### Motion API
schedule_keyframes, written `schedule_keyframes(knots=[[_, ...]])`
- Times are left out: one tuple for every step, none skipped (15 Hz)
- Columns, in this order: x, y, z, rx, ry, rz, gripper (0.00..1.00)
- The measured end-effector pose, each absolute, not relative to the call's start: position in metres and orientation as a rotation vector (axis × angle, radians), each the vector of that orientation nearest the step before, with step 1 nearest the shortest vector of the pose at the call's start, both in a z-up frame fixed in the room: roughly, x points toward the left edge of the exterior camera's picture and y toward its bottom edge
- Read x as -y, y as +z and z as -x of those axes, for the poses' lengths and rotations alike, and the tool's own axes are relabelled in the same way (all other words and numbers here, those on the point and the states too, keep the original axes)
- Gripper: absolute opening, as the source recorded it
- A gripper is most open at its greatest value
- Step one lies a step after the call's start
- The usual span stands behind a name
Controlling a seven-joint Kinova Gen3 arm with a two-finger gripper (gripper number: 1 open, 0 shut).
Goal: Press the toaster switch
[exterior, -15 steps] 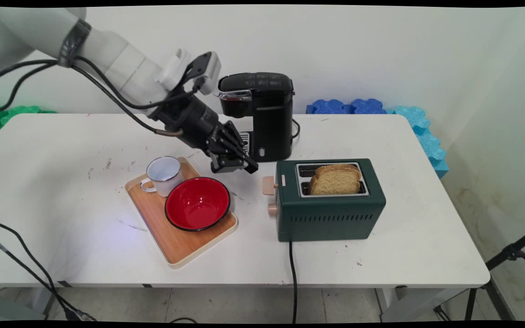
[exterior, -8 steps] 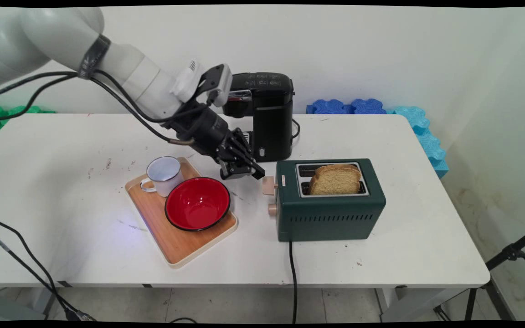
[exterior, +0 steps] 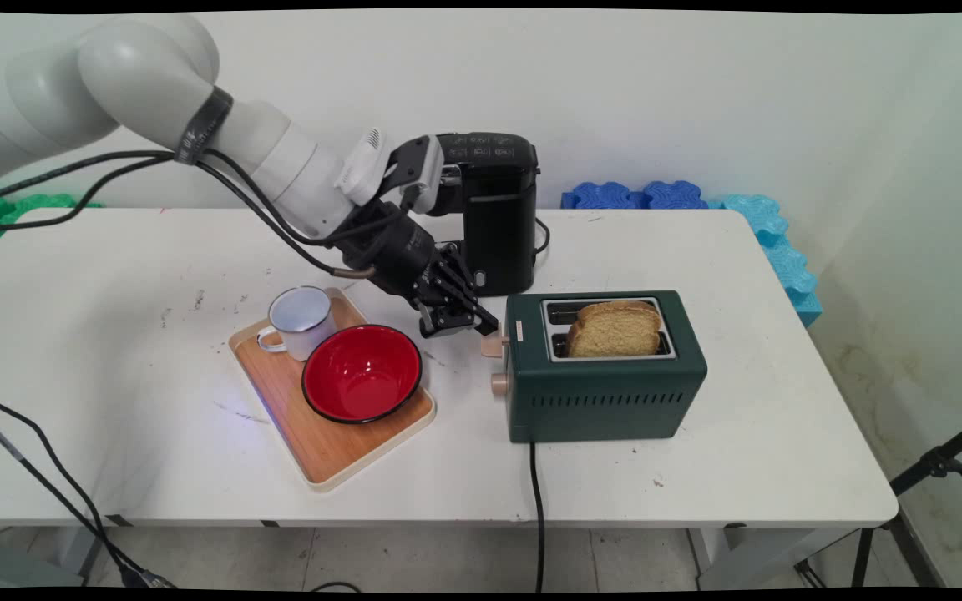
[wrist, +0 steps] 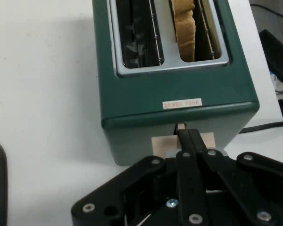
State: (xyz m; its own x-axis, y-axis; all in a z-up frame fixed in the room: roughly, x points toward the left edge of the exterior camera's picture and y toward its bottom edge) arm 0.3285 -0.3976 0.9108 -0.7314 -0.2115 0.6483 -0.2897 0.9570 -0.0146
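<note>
A dark green toaster (exterior: 606, 392) stands right of the table's middle, with one slice of bread (exterior: 615, 330) upright in its near slot. In the hand view the bread (wrist: 185, 28) fills the right slot of the toaster (wrist: 179, 89) and the left slot is bare. My gripper (exterior: 488, 327) is shut, its fingers pressed together. Its tips rest on the top of the beige lever (exterior: 493, 342) at the toaster's left end. In the hand view the gripper (wrist: 185, 134) lies across the middle of the lever (wrist: 161, 142). A beige knob (exterior: 498, 384) sits below the lever.
A black coffee machine (exterior: 493, 209) stands just behind my hand. A wooden tray (exterior: 322, 451) to the left carries a red bowl (exterior: 362, 371) and a white mug (exterior: 301, 317). The toaster's black cord (exterior: 535, 501) runs over the near table edge. Blue foam mats (exterior: 640, 194) lie behind the table.
My arm has moved right and slightly down, carrying the shut gripper from just short of the toaster to the toaster's lever. Nothing else has shifted.
</note>
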Motion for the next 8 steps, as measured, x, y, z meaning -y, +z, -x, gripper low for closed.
schedule_keyframes(knots=[[0.398,0.909,-0.327,2.416,0.151,-0.350,0.00],[0.399,0.907,-0.326,2.416,0.154,-0.349,0.00],[0.400,0.905,-0.325,2.416,0.156,-0.350,0.00],[0.400,0.903,-0.324,2.416,0.157,-0.352,0.00],[0.401,0.901,-0.323,2.416,0.158,-0.356,0.00],[0.401,0.899,-0.323,2.416,0.158,-0.360,0.00],[0.402,0.897,-0.322,2.416,0.158,-0.365,0.00],[0.402,0.895,-0.322,2.416,0.158,-0.371,0.00]])
